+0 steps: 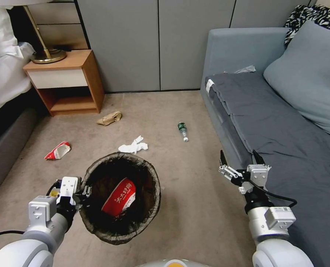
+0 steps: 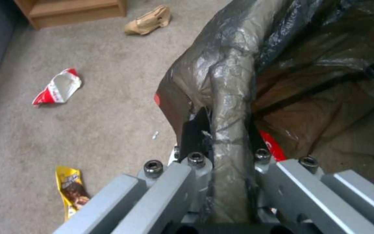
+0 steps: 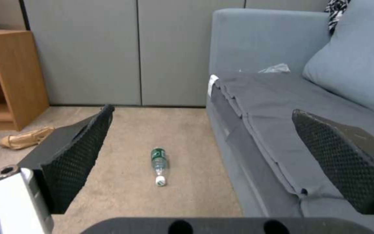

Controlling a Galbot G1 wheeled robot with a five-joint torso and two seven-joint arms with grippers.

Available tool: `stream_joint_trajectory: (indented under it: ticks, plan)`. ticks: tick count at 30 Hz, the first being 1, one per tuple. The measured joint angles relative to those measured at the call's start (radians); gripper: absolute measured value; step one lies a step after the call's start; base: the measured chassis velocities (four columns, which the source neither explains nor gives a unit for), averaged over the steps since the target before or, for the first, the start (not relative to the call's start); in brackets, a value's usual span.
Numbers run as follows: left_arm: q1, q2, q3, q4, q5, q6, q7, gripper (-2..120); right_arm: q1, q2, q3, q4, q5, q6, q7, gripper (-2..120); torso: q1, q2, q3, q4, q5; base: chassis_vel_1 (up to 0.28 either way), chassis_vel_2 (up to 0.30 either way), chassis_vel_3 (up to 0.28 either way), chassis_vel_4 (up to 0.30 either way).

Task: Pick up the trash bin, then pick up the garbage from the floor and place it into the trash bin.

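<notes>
Two end effectors are at work. The left end effector (image 1: 86, 191) pinches the rim of the trash bin (image 1: 119, 198) and holds it up over the floor. A red-and-white wrapper (image 1: 119, 197) already lies inside the bin.

The right end effector (image 1: 240, 157) is spread wide and holds nothing. It hangs next to the sofa (image 1: 283, 148), pointing toward the far wall. The green bottle (image 3: 159, 165) lies on the floor right ahead of it and lower down, between its two fingers in the right wrist view. The bottle's long side runs nearly straight away from the robot, with the white cap nearer. So the right arm is the nearer one, and its fingers would close across the bottle's thin side.

Other garbage is on the floor too: a white tissue wad (image 1: 134, 146) just past the bin, a tan paper bag (image 1: 109, 118), a second red-and-white wrapper (image 1: 58, 150), and a yellow snack packet (image 2: 72, 190) under the left arm.
</notes>
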Motion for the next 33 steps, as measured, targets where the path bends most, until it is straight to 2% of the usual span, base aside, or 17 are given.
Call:
stream_joint_trajectory:
  ticks: [33]
  plan:
    - [-0.007,-0.001,0.001,0.000,-0.008,0.000,0.000,1,0.000,0.001,0.003,-0.006,0.002,-0.004,0.008,100,0.000,0.000,0.000,0.0000,0.0000,0.000,0.000,0.000,0.000]
